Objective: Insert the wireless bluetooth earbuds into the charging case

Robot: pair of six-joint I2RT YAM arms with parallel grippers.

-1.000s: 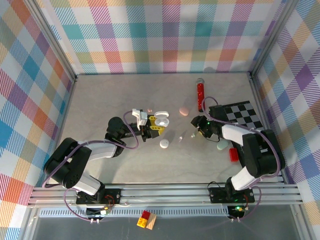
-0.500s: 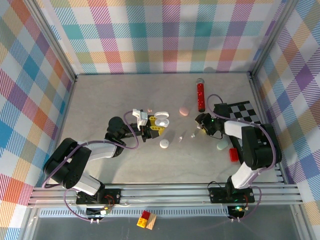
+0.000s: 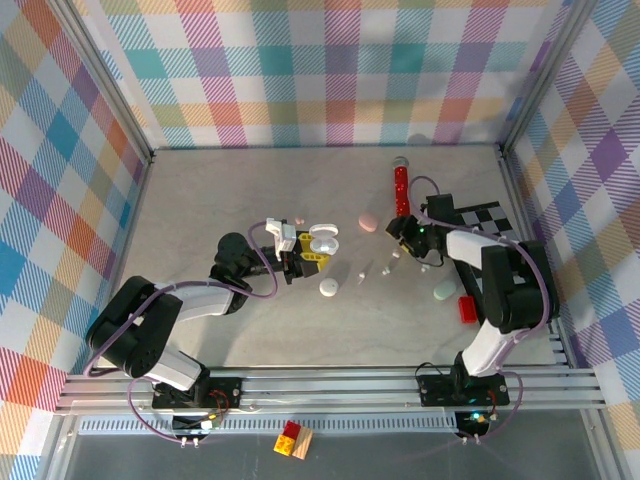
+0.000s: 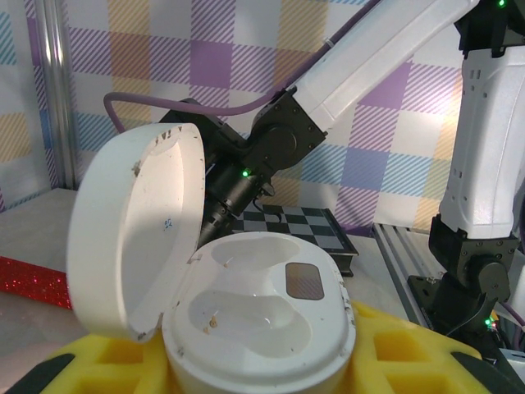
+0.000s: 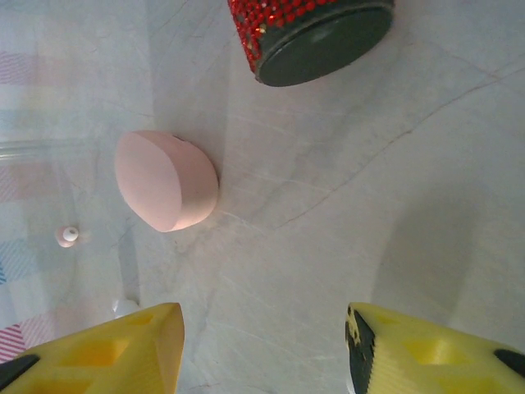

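Yellow-padded right gripper [image 5: 262, 345] stands open, empty; left gripper [image 4: 246, 365] clamps the open white pebble-shaped charging case [image 4: 262, 304]. Tiny pale short-stemmed earbuds [image 3: 384, 268] lie loose on grey marbled table [image 3: 200, 220], 7 o'clock from right gripper. Judged light, slick, rigid: pinch across the bulb, not stem.

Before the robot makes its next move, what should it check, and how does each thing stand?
1. Case lid open: ok.
2. Wells empty: ok.
3. Left end effector clamped on case: ok.
4. Right end effector open, nothing in it: ok.
5. Earbud in right end effector: not ok; it lies on the table.
6. Which earbud fits which well: cannot tell.
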